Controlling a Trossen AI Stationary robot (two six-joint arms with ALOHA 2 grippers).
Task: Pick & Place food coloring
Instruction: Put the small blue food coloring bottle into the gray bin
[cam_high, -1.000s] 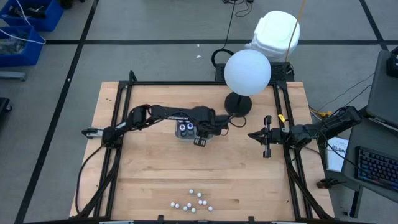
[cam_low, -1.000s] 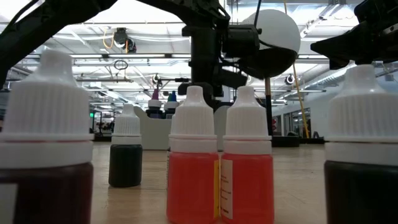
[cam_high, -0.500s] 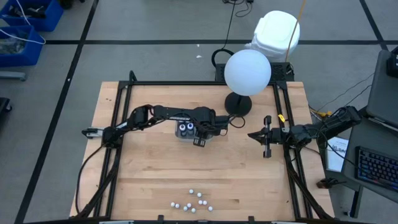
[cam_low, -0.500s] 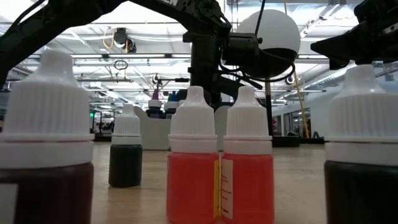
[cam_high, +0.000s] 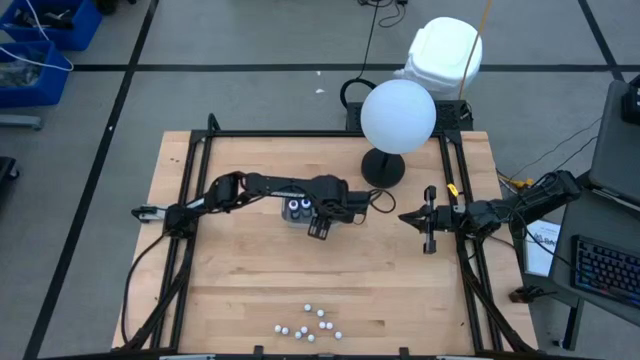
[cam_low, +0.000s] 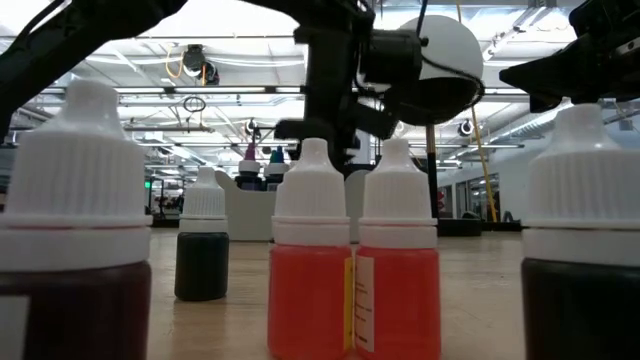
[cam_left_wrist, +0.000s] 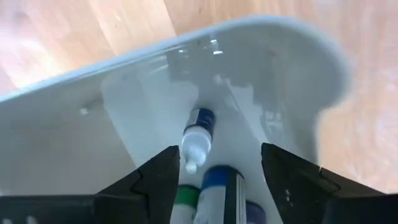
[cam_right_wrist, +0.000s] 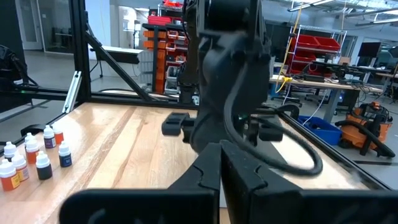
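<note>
Left hand (cam_left_wrist: 214, 171) gapes above glossy grey tray (cam_left_wrist: 280, 68) holding small bottles (cam_left_wrist: 198, 135).

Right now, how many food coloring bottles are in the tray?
4 clearly seen: a white-capped bottle lying in the middle of the grey tray, with a green-topped bottle, a blue-topped bottle and a purple-topped bottle near it. More may be hidden.

Two dark jointed arms, black cables looping beside each hand.

Pale wooden table (cam_high: 400, 290) (visible grain), glossy grey plastic tray (cam_left_wrist: 280, 68), ribbed-capped plastic bottles (cam_low: 312, 270).
</note>
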